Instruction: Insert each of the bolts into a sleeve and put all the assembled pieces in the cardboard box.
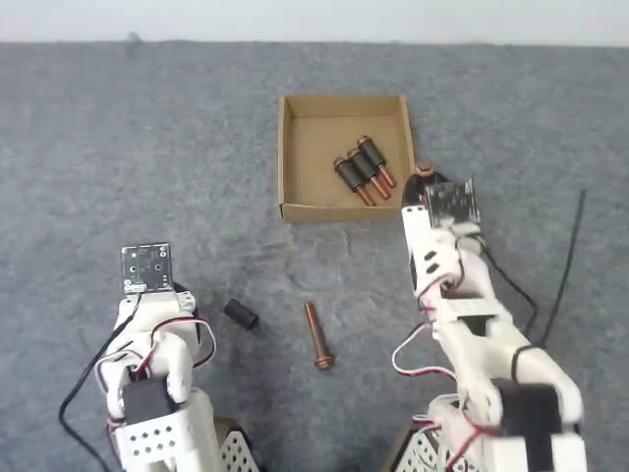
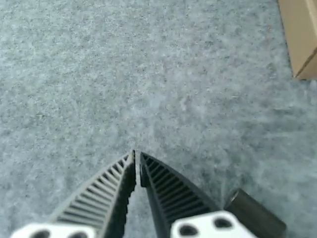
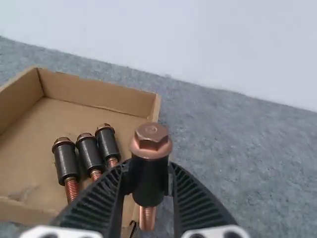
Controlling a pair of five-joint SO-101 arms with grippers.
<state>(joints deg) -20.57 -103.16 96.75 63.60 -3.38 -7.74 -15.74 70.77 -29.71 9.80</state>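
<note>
left pincer pressed together near loose sleeve | right pincer pinching sleeved bolt beside cardboard box

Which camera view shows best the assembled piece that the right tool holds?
The right wrist view: the assembled piece stands close, clamped in the right tool, with head, black sleeve and threaded end visible. In the high view the arm covers it, except its copper head beside the cardboard box. The left wrist view faces the carpet elsewhere.

The bolt is copper, sleeve black, cardboard box brown, carpet flecked grey.
</note>
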